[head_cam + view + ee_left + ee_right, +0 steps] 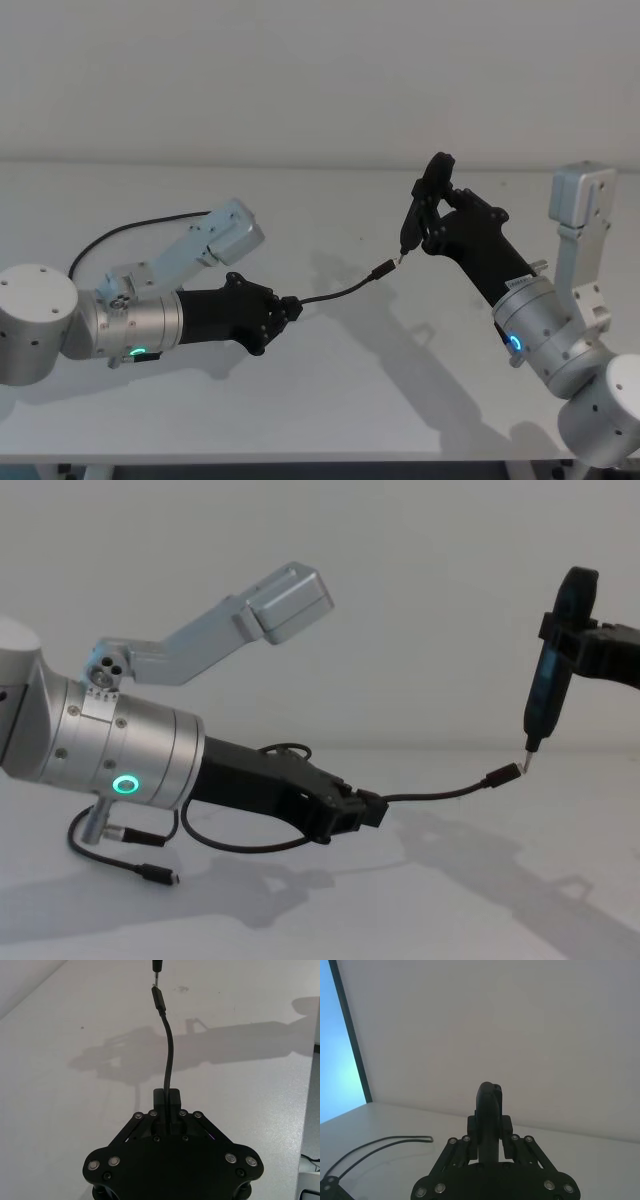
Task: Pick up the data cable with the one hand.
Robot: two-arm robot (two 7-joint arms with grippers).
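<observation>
The data cable (340, 293) is a thin black cord, and my left gripper (288, 308) is shut on it a little behind its plug (383, 271). The free end arcs up off the table, and its silver tip almost meets the needle tip of a slim dark tool (422, 208). My right gripper (437, 216) is shut on that upright tool. In the left wrist view the cable (168, 1045) rises from between the fingers (174, 1096) to the plug (159, 999). From the chest, the left gripper (365, 810) holds the cable (440, 793) level, and the tool (555, 670) hangs above the plug (503, 774).
The cable's slack loops back over the white table (330, 400) behind my left arm (130, 232), and its other plug (160, 875) lies under the left wrist. The loop (380, 1144) stands up off the table in the right wrist view.
</observation>
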